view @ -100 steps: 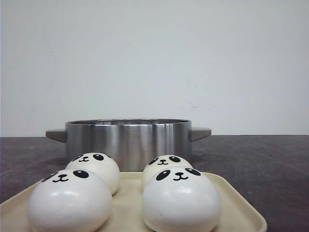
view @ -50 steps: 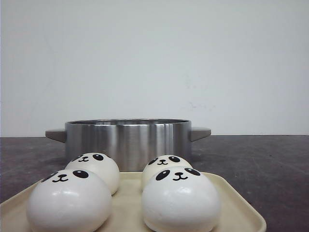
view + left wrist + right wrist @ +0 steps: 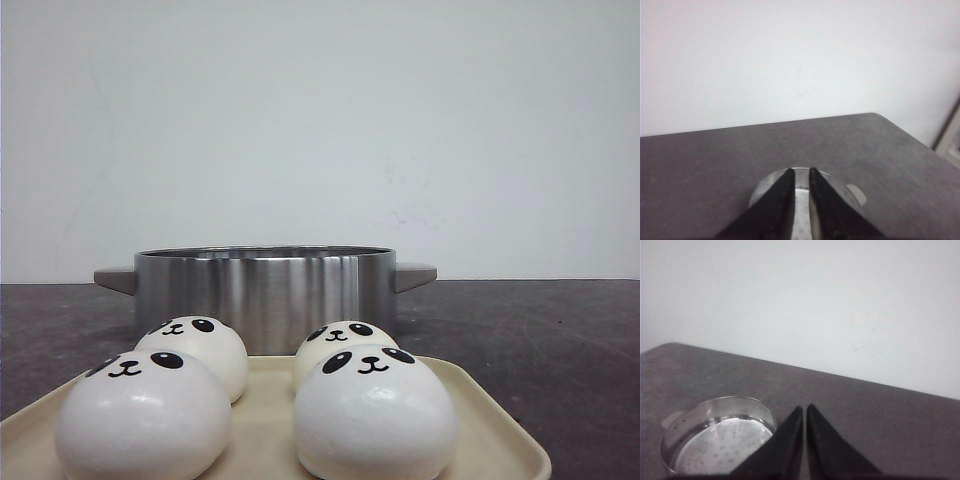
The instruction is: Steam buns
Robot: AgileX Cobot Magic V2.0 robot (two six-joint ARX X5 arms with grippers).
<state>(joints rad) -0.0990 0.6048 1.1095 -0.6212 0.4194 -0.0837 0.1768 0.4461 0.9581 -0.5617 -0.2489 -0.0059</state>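
Note:
Four glossy white panda-face buns sit on a beige tray (image 3: 490,430) at the front of the table: front left (image 3: 143,415), back left (image 3: 195,350), back right (image 3: 345,340) and front right (image 3: 372,415). A steel pot (image 3: 265,290) with two side handles stands just behind the tray. Neither gripper shows in the front view. My left gripper (image 3: 801,171) hangs above the pot (image 3: 767,187), jaws nearly together with a thin gap and nothing between them. My right gripper (image 3: 804,407) is shut and empty beside the pot (image 3: 720,440), which holds a perforated steamer plate. The buns are hidden in both wrist views.
The dark table (image 3: 560,330) runs back to a white wall. Its rounded far corner shows in the left wrist view (image 3: 885,122). The pot's grey handles stick out to the left (image 3: 115,278) and right (image 3: 415,274).

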